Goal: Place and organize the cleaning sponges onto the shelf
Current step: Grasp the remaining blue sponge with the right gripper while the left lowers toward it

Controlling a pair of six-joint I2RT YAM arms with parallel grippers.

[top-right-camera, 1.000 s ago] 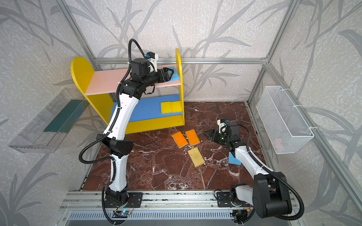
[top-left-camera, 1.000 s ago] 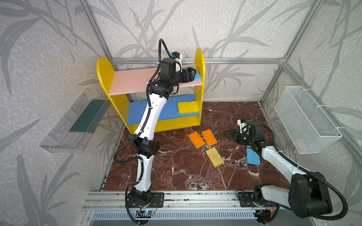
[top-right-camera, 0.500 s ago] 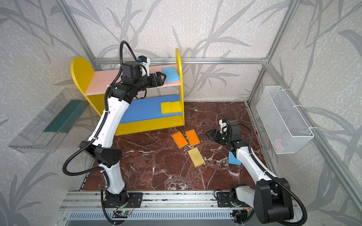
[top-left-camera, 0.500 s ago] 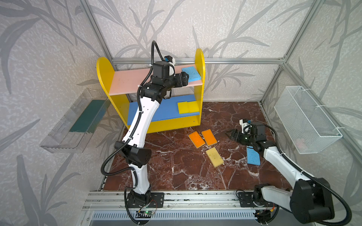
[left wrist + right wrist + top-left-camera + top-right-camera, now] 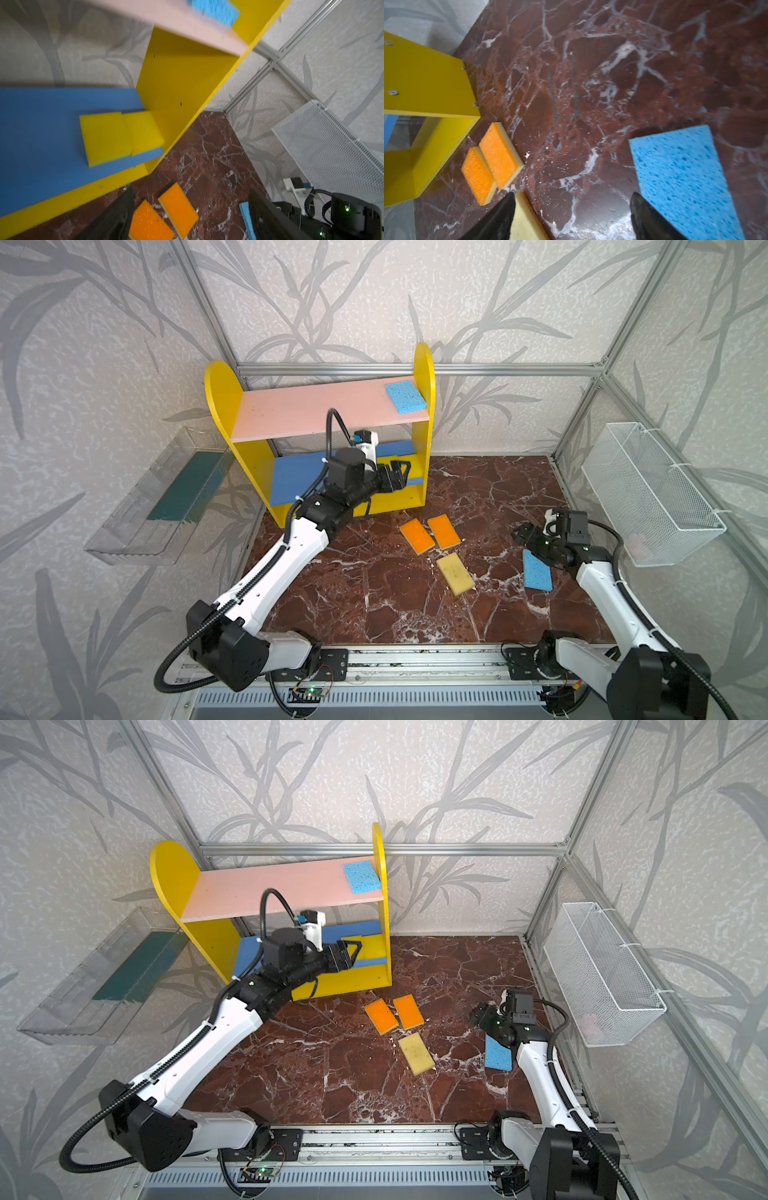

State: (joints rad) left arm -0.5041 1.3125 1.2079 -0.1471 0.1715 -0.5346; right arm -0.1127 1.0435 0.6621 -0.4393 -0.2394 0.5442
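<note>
At your 10 o'clock, the shelf (image 5: 291, 410) carries one blue sponge (image 5: 405, 397) at the 3 o'clock end of its pink board, against the side panel. Two bright yellow sponges (image 5: 106, 141) lie touching on its blue board. Your left gripper (image 5: 402, 475) hangs before that blue board, jaws released, holding nothing. Near the centre of the marble floor (image 5: 374, 605), two orange sponges (image 5: 417, 535) lie side by side, with the pale speckled sponge (image 5: 455, 573) just at their 6 o'clock. At 3 o'clock the second blue sponge (image 5: 537, 572) lies flat. Your right gripper (image 5: 524, 534) hovers off its 12 o'clock end, jaws spread, empty.
</note>
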